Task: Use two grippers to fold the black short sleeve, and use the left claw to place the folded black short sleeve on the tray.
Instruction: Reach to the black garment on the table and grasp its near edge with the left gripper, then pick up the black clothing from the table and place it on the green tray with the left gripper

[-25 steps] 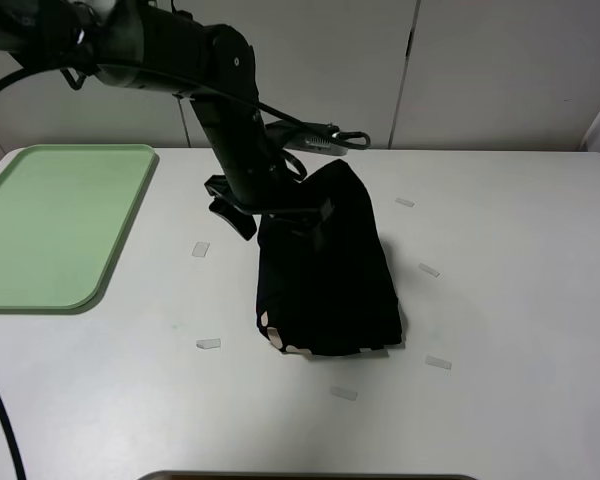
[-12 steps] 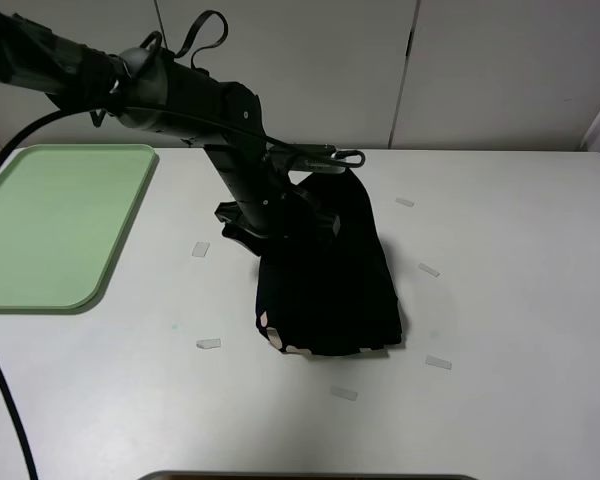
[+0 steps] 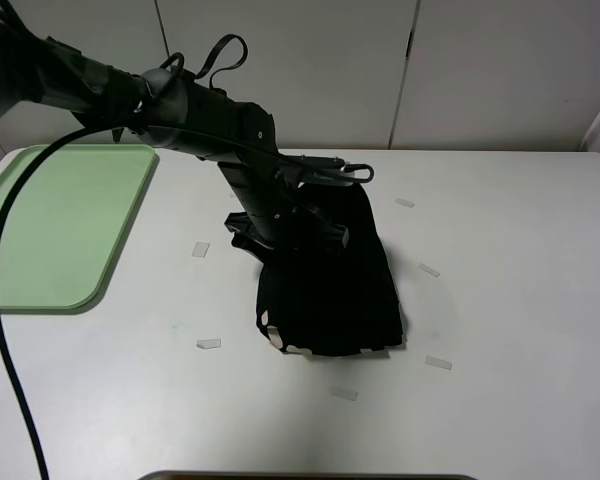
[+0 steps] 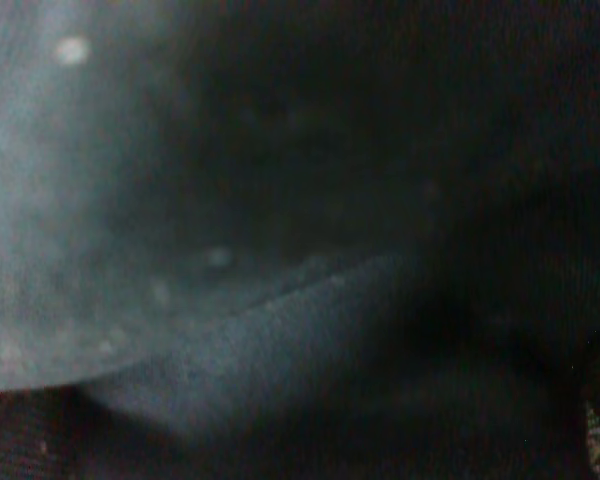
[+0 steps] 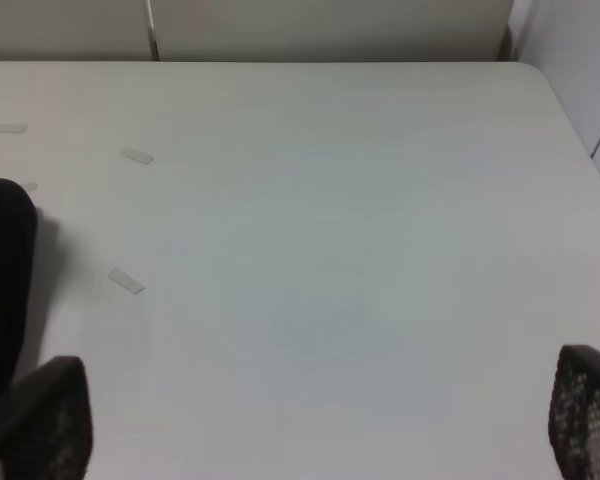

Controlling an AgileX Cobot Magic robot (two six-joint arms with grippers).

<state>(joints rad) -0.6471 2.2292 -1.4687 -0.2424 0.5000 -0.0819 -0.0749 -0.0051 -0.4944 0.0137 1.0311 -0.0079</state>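
Since the shirt [image 3: 330,285] already lay doubled into a compact dark bundle near the middle of the table [image 3: 500,300], with a scrap of pale lettering peeking from its near-left corner, you could judge the folding as good as finished and the carry to the tray [image 3: 50,225] as the part left to do. Around the bundle sat several small paper strips [image 3: 208,344], all lying apart from the cloth. You had the left claw [image 3: 290,232] coming down above the far end of the shirt, its arm reaching in from the far left with the loose cable [image 3: 0,330] trailing toward the near edge; that placement suited a pickup from the folded edge. Your left wrist camera was filled with blurred dark cloth, too close to show the fingers, so you could not see their spread there; they read as spread wide, held above the fabric rather than clamped on it, and nothing looked lifted. Your right claw [image 5: 310,440] hung over bare table to the shirt's right, fingers wide apart and empty, clear of the work. Farther off to the left, the tray lay well apart from the shirt, with nothing visible on it.
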